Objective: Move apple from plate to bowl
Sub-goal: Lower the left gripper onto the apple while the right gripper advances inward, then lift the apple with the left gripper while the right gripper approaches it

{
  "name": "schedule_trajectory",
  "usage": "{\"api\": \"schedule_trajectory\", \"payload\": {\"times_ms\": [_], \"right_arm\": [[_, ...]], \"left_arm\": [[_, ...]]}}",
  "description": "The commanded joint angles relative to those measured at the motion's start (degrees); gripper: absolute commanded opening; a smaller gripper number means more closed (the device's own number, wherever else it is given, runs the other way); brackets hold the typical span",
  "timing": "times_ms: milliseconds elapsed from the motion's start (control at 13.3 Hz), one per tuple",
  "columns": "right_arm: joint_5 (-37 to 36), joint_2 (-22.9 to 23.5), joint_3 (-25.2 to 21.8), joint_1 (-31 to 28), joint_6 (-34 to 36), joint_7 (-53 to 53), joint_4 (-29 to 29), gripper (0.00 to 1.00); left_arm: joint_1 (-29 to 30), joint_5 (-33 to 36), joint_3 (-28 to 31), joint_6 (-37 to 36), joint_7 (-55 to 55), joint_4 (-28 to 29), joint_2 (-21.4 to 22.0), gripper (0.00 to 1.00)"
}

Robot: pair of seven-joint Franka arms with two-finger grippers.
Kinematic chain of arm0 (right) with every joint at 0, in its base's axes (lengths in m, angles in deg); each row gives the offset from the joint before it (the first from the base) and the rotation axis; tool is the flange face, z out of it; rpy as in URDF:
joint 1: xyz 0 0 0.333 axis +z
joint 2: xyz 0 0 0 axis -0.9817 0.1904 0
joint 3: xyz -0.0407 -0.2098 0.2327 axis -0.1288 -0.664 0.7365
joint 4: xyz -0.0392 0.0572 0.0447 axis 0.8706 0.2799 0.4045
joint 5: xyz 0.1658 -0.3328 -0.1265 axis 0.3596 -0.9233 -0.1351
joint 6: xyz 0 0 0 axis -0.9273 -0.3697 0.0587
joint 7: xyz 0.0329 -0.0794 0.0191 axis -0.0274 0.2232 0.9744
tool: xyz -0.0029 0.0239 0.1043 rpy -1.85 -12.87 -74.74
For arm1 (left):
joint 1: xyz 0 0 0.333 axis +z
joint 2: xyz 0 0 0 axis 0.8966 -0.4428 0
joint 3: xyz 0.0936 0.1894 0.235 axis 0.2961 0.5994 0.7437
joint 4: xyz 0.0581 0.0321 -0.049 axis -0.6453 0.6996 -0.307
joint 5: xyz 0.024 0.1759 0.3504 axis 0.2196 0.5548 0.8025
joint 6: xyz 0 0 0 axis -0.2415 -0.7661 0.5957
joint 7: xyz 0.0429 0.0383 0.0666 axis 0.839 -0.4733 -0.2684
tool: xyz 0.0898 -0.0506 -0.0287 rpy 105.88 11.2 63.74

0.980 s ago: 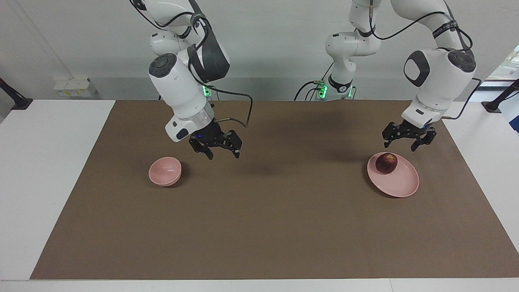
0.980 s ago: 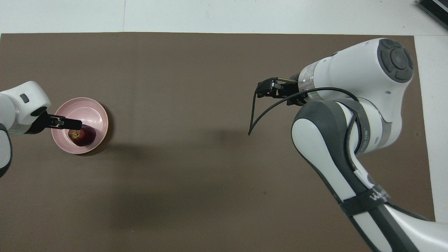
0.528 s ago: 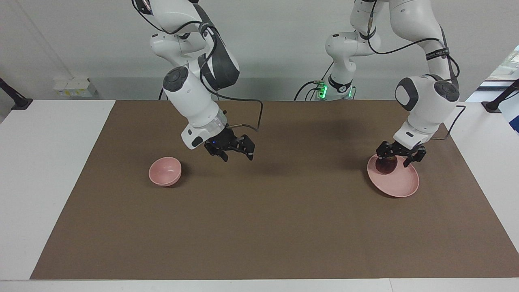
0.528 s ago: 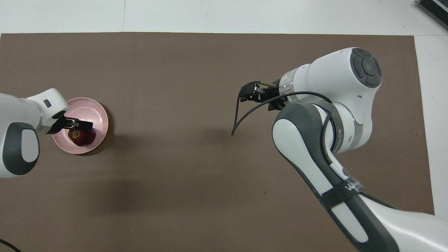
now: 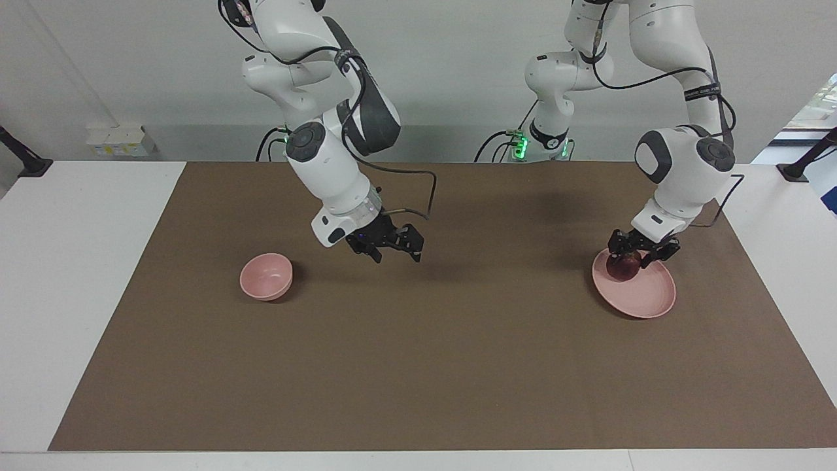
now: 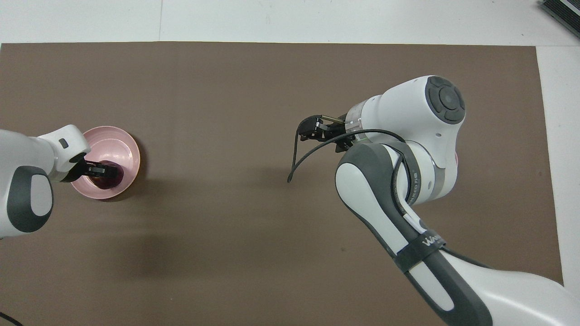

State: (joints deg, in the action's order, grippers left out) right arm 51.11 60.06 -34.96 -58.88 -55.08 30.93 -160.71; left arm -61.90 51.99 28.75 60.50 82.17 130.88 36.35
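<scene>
The dark red apple (image 5: 622, 268) lies on the pink plate (image 5: 647, 297) at the left arm's end of the mat, on the part of the plate nearest the robots. My left gripper (image 5: 639, 255) is down on the apple and covers its top; in the overhead view the left gripper (image 6: 105, 171) sits over the apple (image 6: 110, 181) on the plate (image 6: 123, 144). The small deep pink bowl (image 5: 266, 276) stands empty toward the right arm's end. My right gripper (image 5: 394, 254) hangs open and empty over bare mat beside the bowl, toward the table's middle. In the overhead view the right arm hides the bowl.
A brown mat (image 5: 418, 366) covers most of the white table. A black cable (image 6: 299, 154) loops off the right wrist.
My left gripper has come down from above the plate's rim onto the apple. My right gripper has moved away from the bowl toward the table's middle. Apple, plate and bowl have not moved.
</scene>
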Motion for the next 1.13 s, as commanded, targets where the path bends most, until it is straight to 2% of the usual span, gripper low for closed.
{"api": "schedule_trajectory", "payload": {"times_ms": [0, 302, 528, 678, 905, 1055], "right_arm": [[2.66, 0.87, -0.01, 1.55, -3.13, 1.96, -1.10, 1.00], [4.84, 1.05, -0.01, 1.92, -4.81, 4.08, -0.84, 1.00], [15.03, 1.49, -0.01, 1.92, -7.52, 4.51, -0.40, 1.00], [22.23, 1.57, -0.01, 2.09, -10.60, 8.19, -0.22, 1.00], [29.88, 2.36, -0.01, 2.97, -13.60, 17.57, 1.96, 1.00], [30.44, 4.55, -0.01, 4.28, -15.69, 28.81, 6.00, 1.00]], "left_arm": [[0.73, -1.08, -0.10, 1.92, 2.45, 1.51, 1.30, 0.00], [2.32, -1.95, -0.45, 1.67, 2.45, -3.48, 0.68, 0.00], [1.79, -15.46, -1.32, 1.49, 2.54, -7.35, -1.68, 0.00], [1.09, -18.03, -3.78, 1.67, 2.45, -9.64, -3.18, 0.00], [0.38, -30.49, -7.29, 4.29, 2.54, -10.00, -4.59, 0.00], [0.30, -36.72, -9.84, 6.05, 2.45, -10.18, -5.38, 0.00]]}}
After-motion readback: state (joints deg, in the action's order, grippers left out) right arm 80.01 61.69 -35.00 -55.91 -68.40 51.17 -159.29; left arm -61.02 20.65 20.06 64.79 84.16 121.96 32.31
